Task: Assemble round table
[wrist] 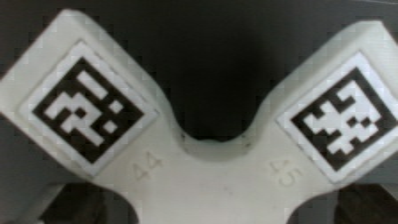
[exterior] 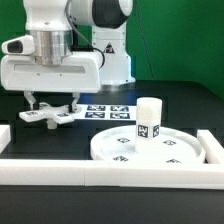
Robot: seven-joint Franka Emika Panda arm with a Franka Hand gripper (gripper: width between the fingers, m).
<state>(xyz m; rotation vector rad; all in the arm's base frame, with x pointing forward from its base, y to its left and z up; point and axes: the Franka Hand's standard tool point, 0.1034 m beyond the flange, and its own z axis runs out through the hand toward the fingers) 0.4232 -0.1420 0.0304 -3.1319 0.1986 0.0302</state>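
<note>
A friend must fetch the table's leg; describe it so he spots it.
Find the large rimmed white plastic round disc on the black table. On it stands the short thick white cylinder leg, the only upright part; the white cross-shaped foot piece lies flat.

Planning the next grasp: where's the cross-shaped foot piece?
On the exterior view's left, the cross-shaped foot piece lies flat directly under the open gripper, beside the marker board.

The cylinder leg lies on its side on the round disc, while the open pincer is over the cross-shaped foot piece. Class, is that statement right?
Not quite. The exterior view shows the cylinder leg standing upright on the round disc, not lying on its side. The rest holds: the open pincer is over the cross-shaped foot piece.
</note>
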